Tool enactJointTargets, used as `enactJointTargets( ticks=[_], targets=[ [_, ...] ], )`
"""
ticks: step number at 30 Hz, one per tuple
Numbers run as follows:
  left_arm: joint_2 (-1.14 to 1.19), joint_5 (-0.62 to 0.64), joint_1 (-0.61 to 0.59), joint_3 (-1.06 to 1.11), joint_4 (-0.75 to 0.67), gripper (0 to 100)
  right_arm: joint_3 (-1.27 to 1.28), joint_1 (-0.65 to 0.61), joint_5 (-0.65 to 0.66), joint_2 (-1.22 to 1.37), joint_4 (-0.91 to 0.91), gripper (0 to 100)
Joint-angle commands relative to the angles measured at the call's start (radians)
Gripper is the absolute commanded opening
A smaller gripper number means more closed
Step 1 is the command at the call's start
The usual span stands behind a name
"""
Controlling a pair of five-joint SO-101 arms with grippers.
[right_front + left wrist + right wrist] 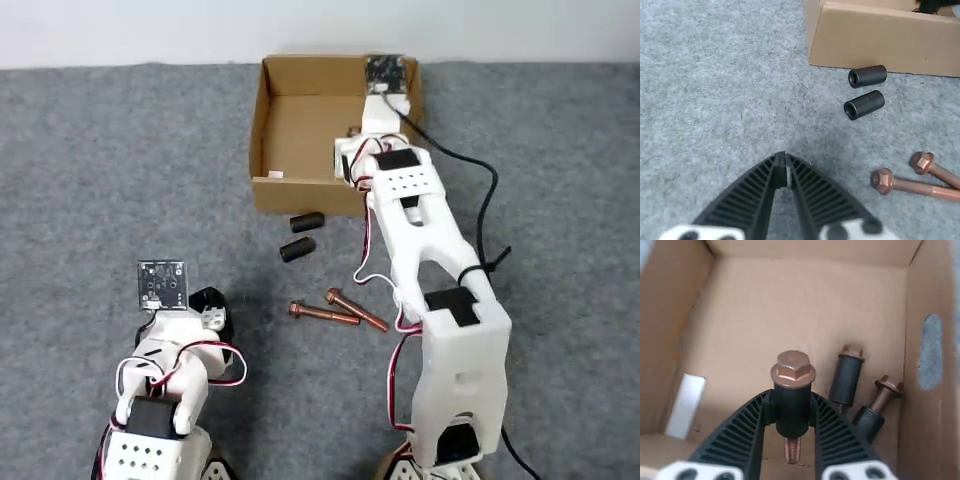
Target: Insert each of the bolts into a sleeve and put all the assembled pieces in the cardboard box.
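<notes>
My right gripper (788, 407) is shut on an assembled piece (791, 400), a copper bolt through a black sleeve, held over the inside of the cardboard box (290, 125). Two more assembled pieces (847, 376) (875, 410) lie on the box floor (790, 315) beside it. On the grey carpet in front of the box lie two black sleeves (306, 222) (297, 249) and two copper bolts (323, 313) (357, 310). My left gripper (782, 165) is shut with nothing in it, low over the carpet, short of the sleeves (867, 76) (864, 104) and the bolts (905, 185) (932, 167).
A white label (685, 405) is stuck on the box floor near one wall. The right arm (430, 260) stretches over the carpet to the box, with a black cable (480, 180) looping beside it. Open carpet lies left of the box.
</notes>
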Motion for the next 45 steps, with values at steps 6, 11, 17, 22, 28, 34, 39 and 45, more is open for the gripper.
enactJointTargets(
  ticks=[6, 11, 17, 22, 28, 34, 39, 45],
  targets=[
    [-0.003, 0.009, -0.008, -0.005, -0.054, 1, -0.075, 0.004, 0.064, 0.019, -0.016, 14.6],
    [-0.003, 0.009, -0.018, -0.005, -0.055, 1, -0.106, -0.018, 0.064, -0.016, 0.096, 14.3],
    [-0.008, 0.011, -0.068, -0.005, -0.080, 1, -0.149, -0.058, 0.064, -0.134, 0.298, 14.0],
    [-0.009, 0.012, -0.115, -0.005, -0.109, 1, -0.149, -0.096, 0.061, -0.229, 0.461, 14.0],
    [-0.009, 0.012, -0.118, -0.005, -0.107, 1, -0.149, -0.165, 0.055, -0.277, 0.634, 14.0],
    [-0.006, 0.012, -0.118, -0.005, -0.107, 1, -0.143, -0.242, -0.012, -0.265, 0.746, 14.0],
    [-0.005, 0.012, -0.118, -0.005, -0.107, 1, -0.146, -0.266, 0.152, -0.185, 0.742, 14.2],
    [-0.003, 0.012, -0.120, -0.005, -0.106, 1, -0.147, -0.265, 0.471, -0.110, 0.739, 14.3]
  ],
)
